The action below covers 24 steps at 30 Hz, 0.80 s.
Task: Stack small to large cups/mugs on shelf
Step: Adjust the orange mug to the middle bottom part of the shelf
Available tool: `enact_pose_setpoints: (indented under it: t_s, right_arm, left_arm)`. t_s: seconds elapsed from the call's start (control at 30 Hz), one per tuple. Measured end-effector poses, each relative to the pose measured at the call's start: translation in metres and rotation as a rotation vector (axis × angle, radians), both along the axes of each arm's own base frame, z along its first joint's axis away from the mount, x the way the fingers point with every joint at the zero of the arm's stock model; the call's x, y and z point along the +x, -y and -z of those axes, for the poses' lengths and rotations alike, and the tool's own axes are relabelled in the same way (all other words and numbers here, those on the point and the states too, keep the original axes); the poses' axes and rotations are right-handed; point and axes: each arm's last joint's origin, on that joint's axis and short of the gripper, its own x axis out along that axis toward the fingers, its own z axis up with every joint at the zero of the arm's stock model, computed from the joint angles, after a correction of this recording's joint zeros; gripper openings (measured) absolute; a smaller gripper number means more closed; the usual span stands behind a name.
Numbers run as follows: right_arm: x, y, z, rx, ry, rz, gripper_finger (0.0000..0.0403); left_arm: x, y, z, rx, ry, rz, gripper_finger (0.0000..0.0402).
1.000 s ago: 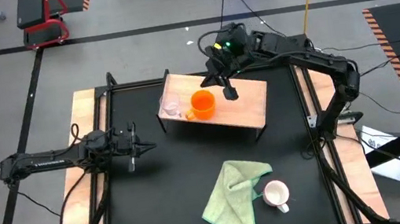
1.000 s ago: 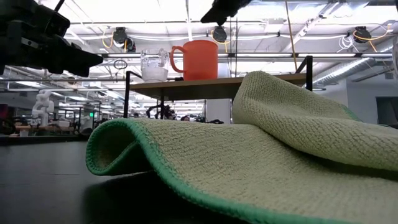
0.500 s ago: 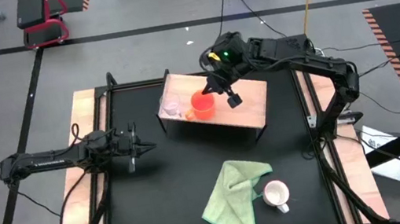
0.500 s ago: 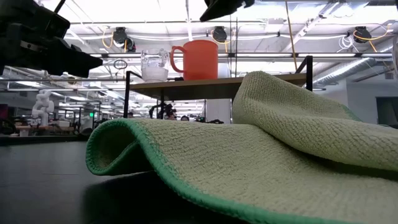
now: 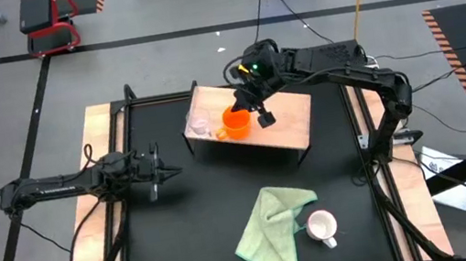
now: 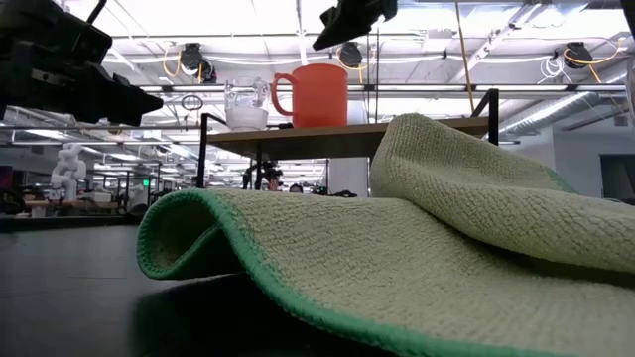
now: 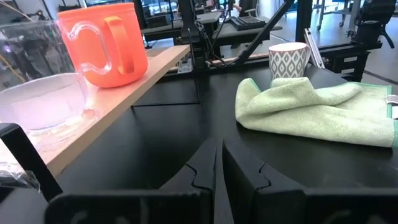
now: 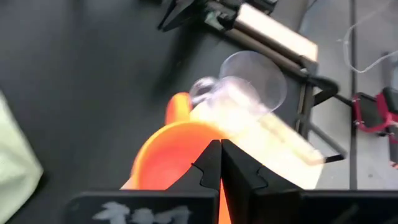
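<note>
Mugs first: the white mug point(image 5: 322, 225) stands on the black tabletop point(image 5: 197, 201) at the near edge, beside the green cloth point(image 5: 271, 226). Mid-table, the left gripper point(image 5: 160, 170) hangs low, fingers together. Farther back, on the shelf point(image 5: 292, 120), the orange mug point(image 5: 235, 122) stands beside the glass cup point(image 5: 200, 124). The right gripper point(image 5: 265, 118), fingers together, has shifted leftward to hover over the orange mug.

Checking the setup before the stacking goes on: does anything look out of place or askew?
Only the white mug is off the shelf; it stands on the tabletop against a rumpled green cloth. Glass cup and orange mug stand upright; no spill.
</note>
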Motion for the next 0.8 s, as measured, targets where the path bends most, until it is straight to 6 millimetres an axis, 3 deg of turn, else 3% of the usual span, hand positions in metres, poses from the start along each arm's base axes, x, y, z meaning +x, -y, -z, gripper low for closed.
enact_pose_setpoints:
  t_s: [0.3, 0.67, 0.8]
  right_arm:
    - [-0.001, -0.009, 0.003, -0.010, -0.044, -0.048, 0.0018]
    - [0.002, -0.022, 0.004, -0.011, -0.054, -0.087, 0.0144]
    - [-0.001, -0.024, 0.006, 0.001, -0.092, -0.092, 0.0172]
  left_arm:
    - [0.000, 0.000, 0.000, -0.004, -0.005, 0.000, 0.0031]
    - [0.000, 0.000, 0.001, -0.003, -0.008, 0.000, 0.0031]
    - [0.000, 0.000, 0.001, -0.006, -0.010, 0.000, 0.0031]
